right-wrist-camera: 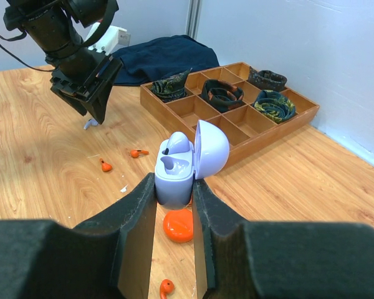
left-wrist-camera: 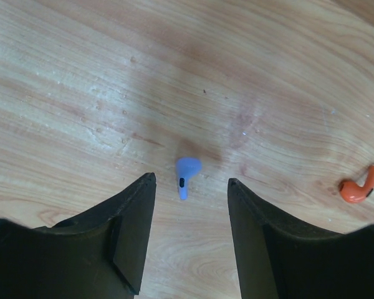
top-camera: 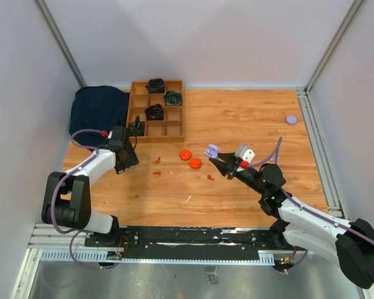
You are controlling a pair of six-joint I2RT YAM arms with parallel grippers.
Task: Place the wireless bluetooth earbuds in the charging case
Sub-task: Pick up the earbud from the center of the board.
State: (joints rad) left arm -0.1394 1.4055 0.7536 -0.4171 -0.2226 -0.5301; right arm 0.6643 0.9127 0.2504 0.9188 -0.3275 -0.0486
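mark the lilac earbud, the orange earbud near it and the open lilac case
lilac earbud (left-wrist-camera: 186, 176): left wrist view, middle of its body
orange earbud (left-wrist-camera: 359, 187): left wrist view, where head meets stem
lilac case (right-wrist-camera: 174, 184): right wrist view, front wall of its base

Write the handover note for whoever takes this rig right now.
Left gripper: open, poised over a loose lilac earbud on the table, not touching it.
Right gripper: shut on the lilac case, lid open.
Done: a seated earbud seems to fill one slot; the other looks empty.
Left: grasp the loose lilac earbud and put it in the case. Orange earbuds lie scattered near two orange discs, untouched.
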